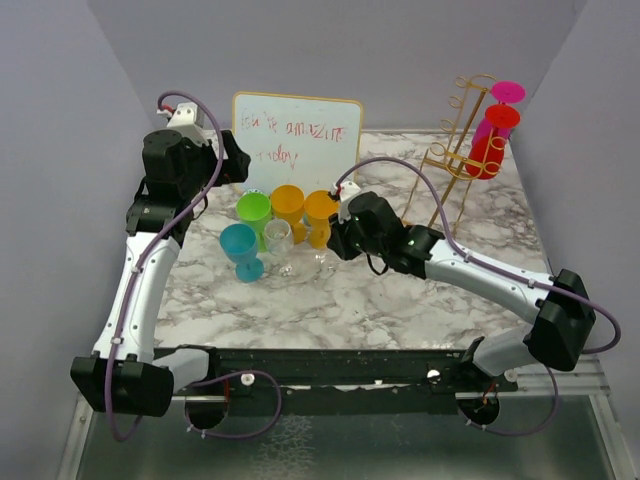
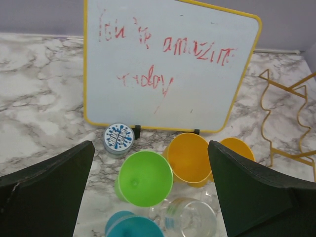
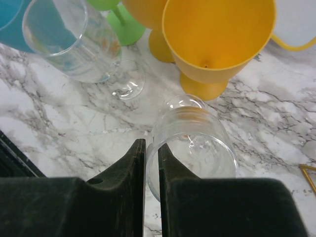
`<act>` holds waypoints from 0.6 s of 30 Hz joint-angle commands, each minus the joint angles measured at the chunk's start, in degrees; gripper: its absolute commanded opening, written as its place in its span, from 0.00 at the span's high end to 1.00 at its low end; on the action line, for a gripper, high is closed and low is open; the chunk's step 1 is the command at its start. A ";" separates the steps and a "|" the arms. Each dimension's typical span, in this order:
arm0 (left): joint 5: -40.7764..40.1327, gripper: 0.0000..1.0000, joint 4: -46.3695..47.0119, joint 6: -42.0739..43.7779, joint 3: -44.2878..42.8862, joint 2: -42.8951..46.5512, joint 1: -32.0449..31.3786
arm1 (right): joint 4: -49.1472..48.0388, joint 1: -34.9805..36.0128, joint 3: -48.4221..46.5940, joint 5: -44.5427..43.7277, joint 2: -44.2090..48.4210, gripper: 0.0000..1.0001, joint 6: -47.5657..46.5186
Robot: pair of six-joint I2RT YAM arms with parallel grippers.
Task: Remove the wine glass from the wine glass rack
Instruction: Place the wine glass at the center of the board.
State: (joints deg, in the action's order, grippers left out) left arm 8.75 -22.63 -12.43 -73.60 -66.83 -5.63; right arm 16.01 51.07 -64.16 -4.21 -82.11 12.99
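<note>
Right gripper [image 3: 151, 147] is pinching the rim of a clear wine glass [image 3: 197, 143], jaws nearly together. The glass is standing on the marble table [image 1: 400, 300], just in front of an orange glass [image 3: 217, 34] and near a second clear glass [image 3: 74, 44]. Wine glass rack [image 1: 452, 160] is sitting well apart at the far right corner, red glasses [image 1: 487, 152] and a pink glass [image 1: 507, 92] hanging on it. Left gripper [image 2: 150, 145] is hovering spread wide, gripping nothing, above a green glass [image 2: 145, 177] before the whiteboard [image 2: 168, 64].

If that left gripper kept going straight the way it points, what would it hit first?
Probably the whiteboard, ahead of the left gripper's open fingers in its wrist view, with the green glass lower down. Depth is hard to judge.
</note>
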 commanded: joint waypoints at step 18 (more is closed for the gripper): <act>13.01 0.01 3.99 -2.88 -2.88 0.05 0.79 | -2.12 0.86 -4.89 -4.35 -2.30 0.99 -1.48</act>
State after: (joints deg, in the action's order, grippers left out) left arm 19.09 -19.35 -15.68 -76.31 -68.42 -5.19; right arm 15.49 51.29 -67.96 -7.25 -84.16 11.94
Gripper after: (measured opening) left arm 0.989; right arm 0.167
